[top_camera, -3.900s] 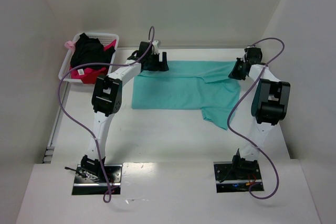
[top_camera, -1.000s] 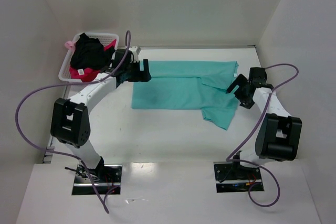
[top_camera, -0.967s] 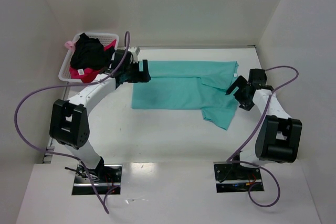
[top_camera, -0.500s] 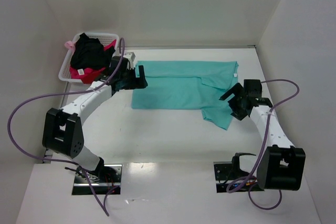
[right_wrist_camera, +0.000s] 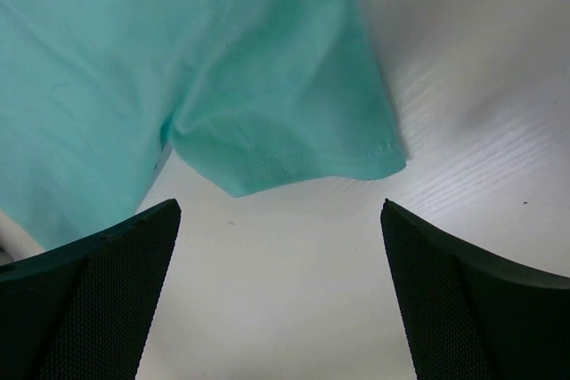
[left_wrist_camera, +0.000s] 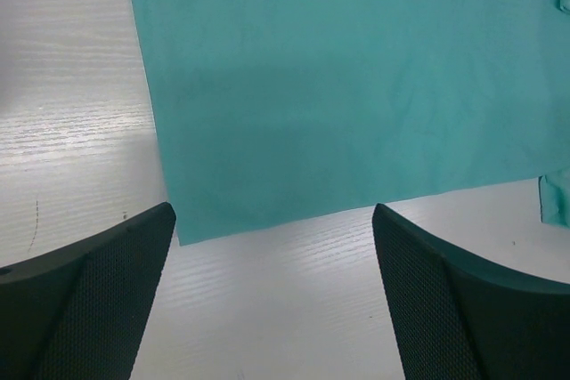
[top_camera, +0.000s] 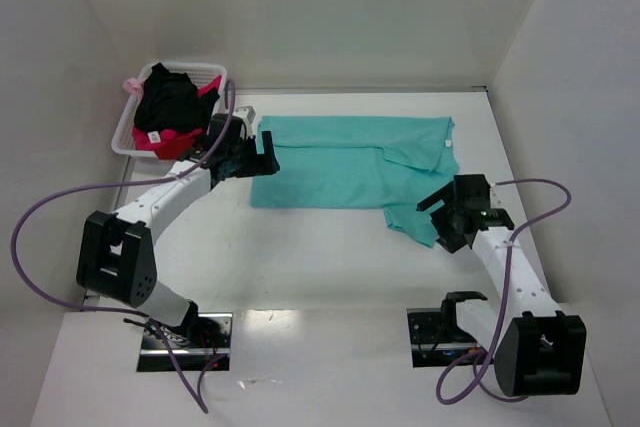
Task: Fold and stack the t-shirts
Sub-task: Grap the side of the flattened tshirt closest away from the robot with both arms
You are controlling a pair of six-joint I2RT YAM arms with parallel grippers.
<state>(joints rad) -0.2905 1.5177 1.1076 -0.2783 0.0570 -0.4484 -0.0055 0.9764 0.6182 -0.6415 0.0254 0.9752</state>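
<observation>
Two end effectors, the left end effector [top_camera: 262,151] and the right end effector [top_camera: 443,219], hover spread wide and empty over the teal t-shirt [top_camera: 345,162]. It lies flat on the table [top_camera: 320,267]. They are probably placed to pinch its near corner and sleeve for a fold. The black t-shirt [top_camera: 170,102] sits in the basket [top_camera: 121,130].

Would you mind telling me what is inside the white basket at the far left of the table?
A crumpled black t-shirt lies mostly over a pink-red t-shirt in the basket. Whatever is beneath them, and the basket's floor, is covered.
</observation>
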